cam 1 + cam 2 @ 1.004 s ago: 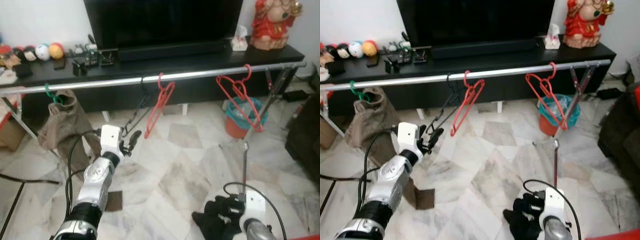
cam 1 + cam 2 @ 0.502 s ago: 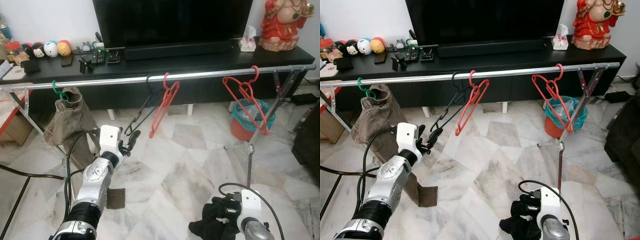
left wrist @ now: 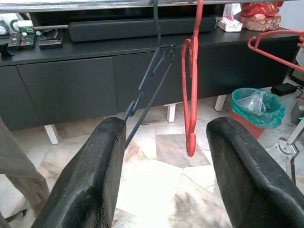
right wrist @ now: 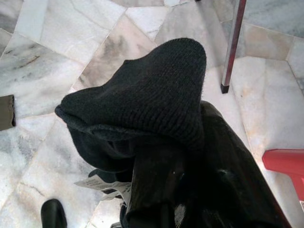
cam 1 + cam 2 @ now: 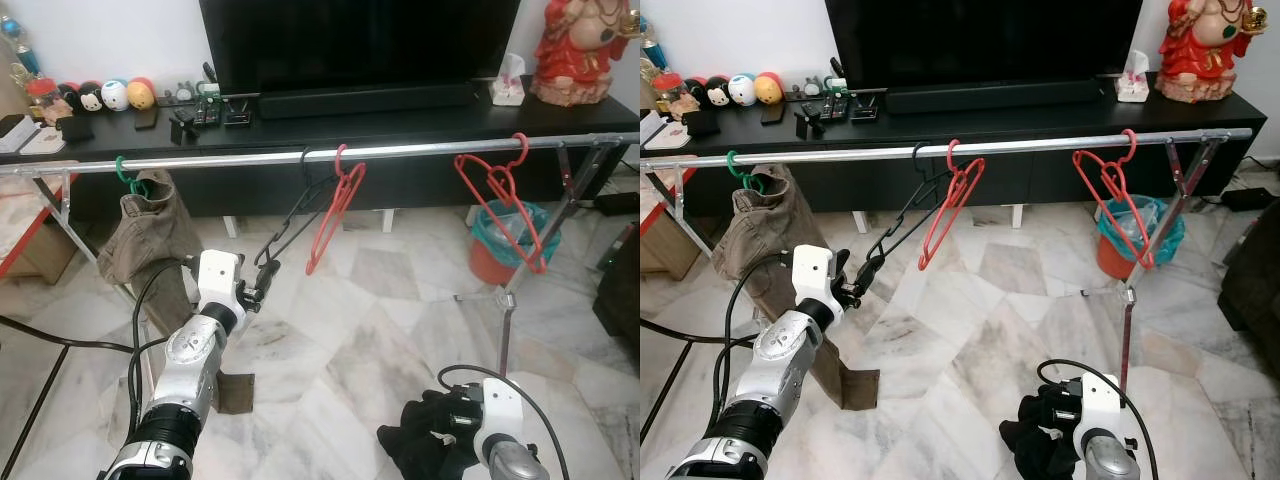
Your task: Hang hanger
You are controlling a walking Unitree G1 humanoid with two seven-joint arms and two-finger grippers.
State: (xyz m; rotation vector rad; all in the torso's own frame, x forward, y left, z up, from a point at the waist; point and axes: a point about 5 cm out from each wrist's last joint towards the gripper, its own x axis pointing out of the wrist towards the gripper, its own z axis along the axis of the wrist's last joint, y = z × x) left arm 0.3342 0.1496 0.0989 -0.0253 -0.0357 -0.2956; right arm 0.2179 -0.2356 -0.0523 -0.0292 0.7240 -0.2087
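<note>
I saw the black hanger [image 5: 292, 212] hooked on the rail [image 5: 420, 150], slanting down toward seven o'clock beside the red hanger [image 5: 334, 210]. My left pincer [image 5: 258, 283] sat at its lower end, fingers [image 3: 90, 180] apart. My right pincer [image 5: 1050, 435] was clamped on a dark knit garment [image 4: 142, 104].
</note>
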